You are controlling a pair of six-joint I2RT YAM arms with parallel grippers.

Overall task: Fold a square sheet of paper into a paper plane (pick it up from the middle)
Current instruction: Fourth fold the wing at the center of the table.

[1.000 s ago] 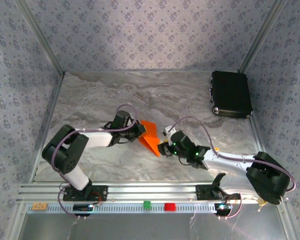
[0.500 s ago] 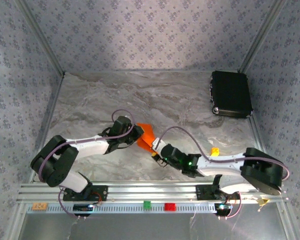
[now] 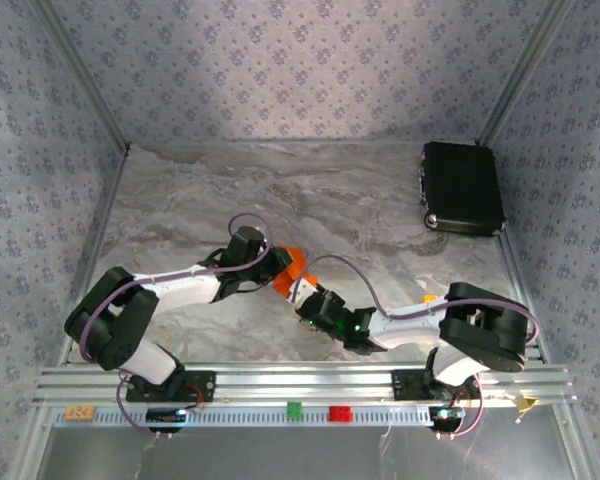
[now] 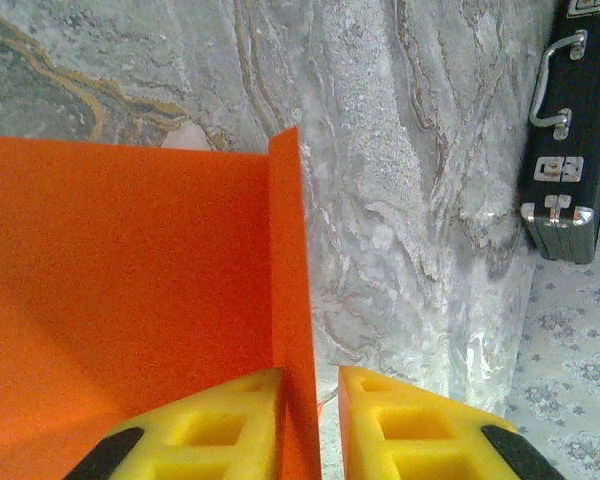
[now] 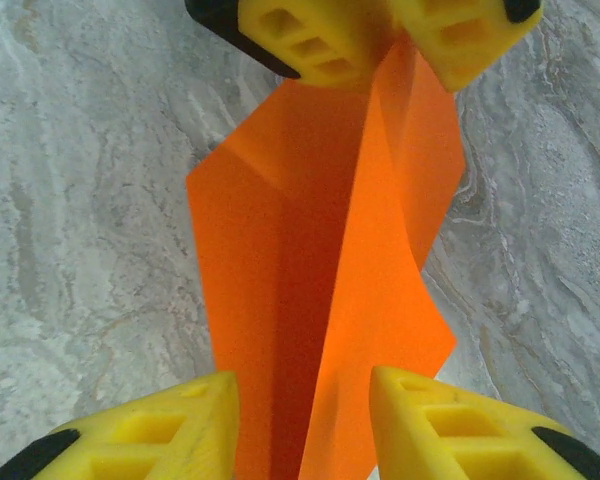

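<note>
The square sheet of paper (image 3: 293, 262) is bright orange and folded along a centre crease into a narrow paper plane shape, lying mid-table between both grippers. My left gripper (image 3: 277, 268) is at its left end. In the left wrist view an upright flap of the paper (image 4: 130, 280) leans on one pad of the left gripper (image 4: 310, 375), with a small gap to the other pad. My right gripper (image 3: 302, 296) faces it from the near right. The right gripper (image 5: 302, 385) stands open astride the paper (image 5: 280, 250), and the left gripper's fingers (image 5: 310, 30) are at the far end.
A black box (image 3: 463, 187) lies at the back right, also seen in the left wrist view (image 4: 570, 130). A small yellow-orange block (image 3: 431, 298) sits by the right arm. Green (image 3: 294, 408) and red (image 3: 339, 412) blocks rest on the front rail.
My right gripper has slid left along the paper towards the left gripper, now covering most of it. The left jaws, shut on the paper a second ago, have parted slightly.
</note>
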